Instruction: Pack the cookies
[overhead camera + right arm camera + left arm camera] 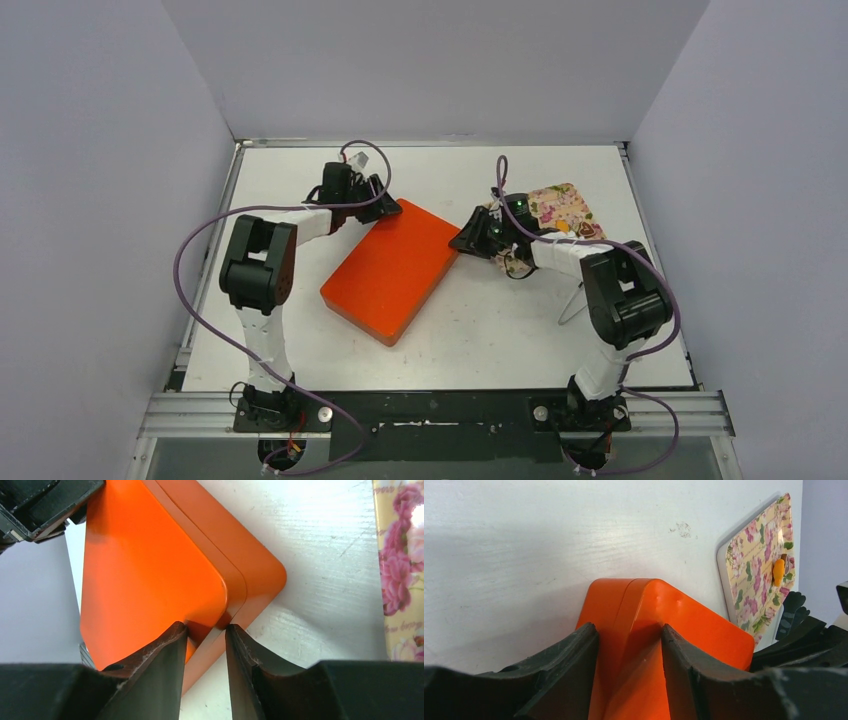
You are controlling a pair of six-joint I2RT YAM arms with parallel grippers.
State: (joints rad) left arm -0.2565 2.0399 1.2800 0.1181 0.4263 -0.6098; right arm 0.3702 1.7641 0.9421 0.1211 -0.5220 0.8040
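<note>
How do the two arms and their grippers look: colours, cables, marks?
The left arm and right arm have black joint housings, white links and a looping purple cable each. The grippers' fingers are black, wedge-shaped, with scuffed edges. Green lights glow on the right wrist.

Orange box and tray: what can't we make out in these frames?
Box contents: the orange box is closed in every view.
Cookie count: left wrist shows one orange cookie on the tray; top view, the right arm covers part of it; right wrist, the frame edge cuts it.
Grip: left end effector and right end effector flank box corners; clamped or not is unclear.
</note>
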